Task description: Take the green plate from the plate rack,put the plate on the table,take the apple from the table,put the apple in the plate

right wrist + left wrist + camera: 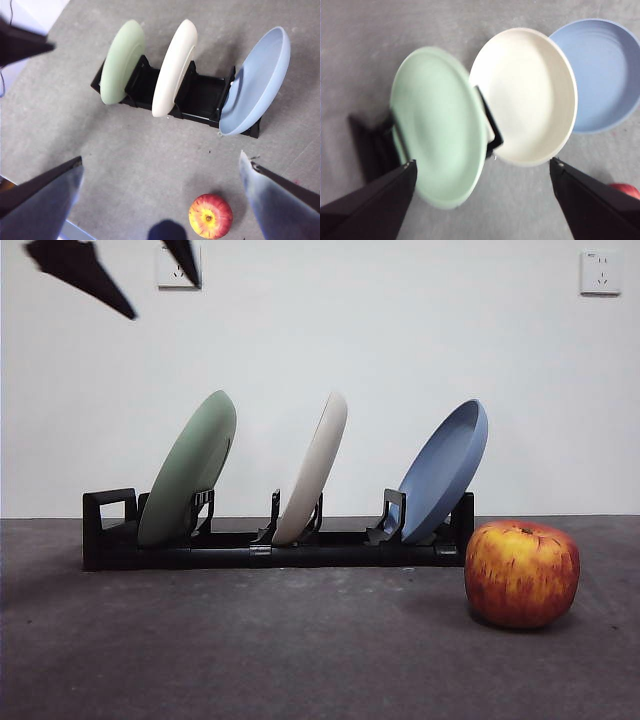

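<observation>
The green plate leans in the left slot of the black plate rack, near its loop handle. My left gripper is open and empty, hovering well above the green plate; its black tips show at the top left of the front view. The apple stands on the table in front of the rack's right end. My right gripper is open and empty, high over the table between the rack and the apple.
A cream-white plate stands in the rack's middle slot and a blue plate in its right slot. A white wall with two sockets runs behind the table.
</observation>
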